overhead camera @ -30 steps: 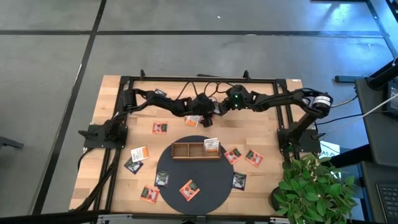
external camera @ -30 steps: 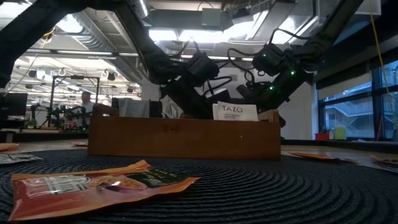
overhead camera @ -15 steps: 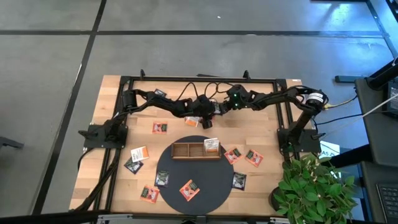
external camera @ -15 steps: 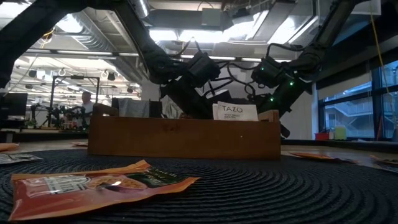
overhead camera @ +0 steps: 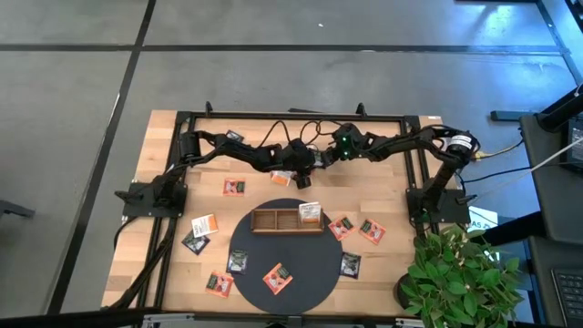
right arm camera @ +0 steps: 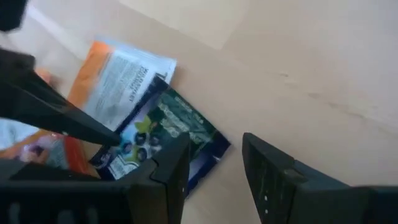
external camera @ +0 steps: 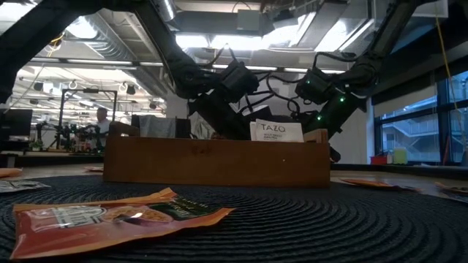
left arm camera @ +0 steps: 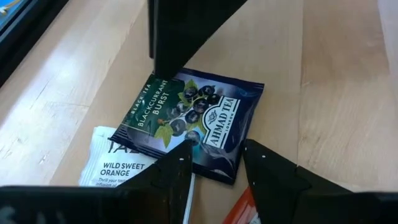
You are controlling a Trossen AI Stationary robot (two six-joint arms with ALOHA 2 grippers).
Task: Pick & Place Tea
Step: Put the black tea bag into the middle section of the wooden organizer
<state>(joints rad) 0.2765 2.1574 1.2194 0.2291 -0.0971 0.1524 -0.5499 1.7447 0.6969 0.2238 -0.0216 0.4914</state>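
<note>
Near the table's far edge lies a small heap of tea sachets (overhead camera: 284, 177): a black one (left arm camera: 193, 124) lies on a white one (left arm camera: 121, 165) and an orange one (left arm camera: 239, 211). My left gripper (left arm camera: 217, 163) is open and low over the black sachet's edge, one finger on either side. My right gripper (right arm camera: 214, 165) is open too and hangs above the same black sachet (right arm camera: 168, 134) from the other side. More sachets lie around and on the round mat (overhead camera: 305, 264). One white sachet (external camera: 276, 131) stands in the wooden tray (overhead camera: 273, 220).
The two grippers face each other closely, left (overhead camera: 299, 167) and right (overhead camera: 322, 158), with cables looping behind them. An orange sachet (external camera: 110, 219) lies on the mat in front of the tray (external camera: 216, 161). A potted plant (overhead camera: 465, 273) stands at the near right corner.
My right arm has come down a little toward the heap, and is still moving slowly. The sachets have not moved.
</note>
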